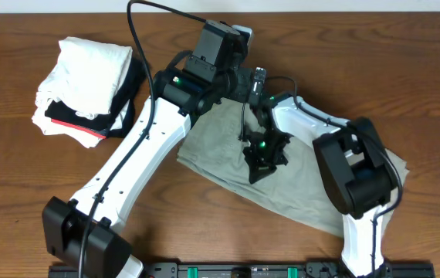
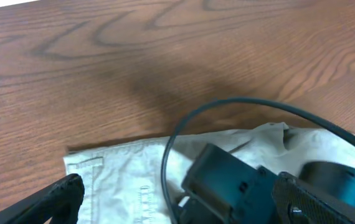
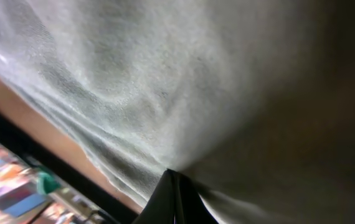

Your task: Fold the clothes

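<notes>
The clothes (image 1: 305,197) are one khaki grey-green garment spread wrinkled across the middle and right of the table. My right gripper (image 1: 255,174) stands over its middle, shut on a pinch of the cloth. In the right wrist view the clothes (image 3: 134,81) fill the frame and gather into the closed tips of the right gripper (image 3: 172,174). My left gripper (image 1: 237,83) hovers above the garment's far edge, open and holding nothing. In the left wrist view the left gripper (image 2: 180,190) frames the right arm's black wrist (image 2: 227,180), with a stitched corner of the clothes (image 2: 118,171) below.
A pile of white garments (image 1: 89,73) on top of a black one with a red stripe (image 1: 89,133) lies at the back left. A black cable (image 2: 240,106) arcs over the cloth. A black rail (image 1: 243,270) runs along the front edge. Bare wood (image 2: 165,56) lies beyond the garment.
</notes>
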Available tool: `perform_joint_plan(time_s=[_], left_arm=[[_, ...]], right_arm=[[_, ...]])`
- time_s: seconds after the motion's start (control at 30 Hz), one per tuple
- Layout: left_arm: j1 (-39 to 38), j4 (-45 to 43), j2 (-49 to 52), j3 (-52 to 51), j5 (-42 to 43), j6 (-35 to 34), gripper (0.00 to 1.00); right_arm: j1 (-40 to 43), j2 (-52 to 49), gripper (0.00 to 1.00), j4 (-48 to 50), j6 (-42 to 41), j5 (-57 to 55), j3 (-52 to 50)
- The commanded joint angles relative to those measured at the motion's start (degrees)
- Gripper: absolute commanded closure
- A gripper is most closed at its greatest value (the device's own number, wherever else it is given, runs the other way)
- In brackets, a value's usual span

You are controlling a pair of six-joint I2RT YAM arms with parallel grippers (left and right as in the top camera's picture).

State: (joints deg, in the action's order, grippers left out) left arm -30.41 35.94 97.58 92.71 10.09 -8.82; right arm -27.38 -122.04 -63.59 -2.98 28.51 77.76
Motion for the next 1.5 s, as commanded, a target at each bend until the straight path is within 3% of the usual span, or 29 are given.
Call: perform_joint_plan(time_s=[0.0,0.23,0.5,0.9,1.27,1.47], left_arm=[[0.2,0.0,0.2,1.3,-0.5,0.2,0.02],[0.2,0.0,0.2,1.3,-0.5,0.2,0.02],[0.2,0.0,0.2,1.3,-0.5,0.2,0.02],[0.2,0.0,0.2,1.3,-0.5,0.2,0.02],[0.2,0.0,0.2,1.3,-0.5,0.2,0.02],[0.2,0.0,0.2,1.3,-0.5,0.2,0.02]], right_arm=[[0.9,3.6,0.99,0.5,-3.5,-14.2,-2.0],[5.2,12.4,0.99,-3.9,-10.9,-22.3,-2.0],[11.2,13.4,0.99,-6.8,-16.1,-32.6,-3.6],[25.2,13.4,0.99,7.7,-19.3,-37.6,-12.2],[25.3,13.2,0.99,29.0,-12.2,-36.3,-18.1],[25.0,13.2,0.99,36.3,-7.6,-26.4,-18.7]])
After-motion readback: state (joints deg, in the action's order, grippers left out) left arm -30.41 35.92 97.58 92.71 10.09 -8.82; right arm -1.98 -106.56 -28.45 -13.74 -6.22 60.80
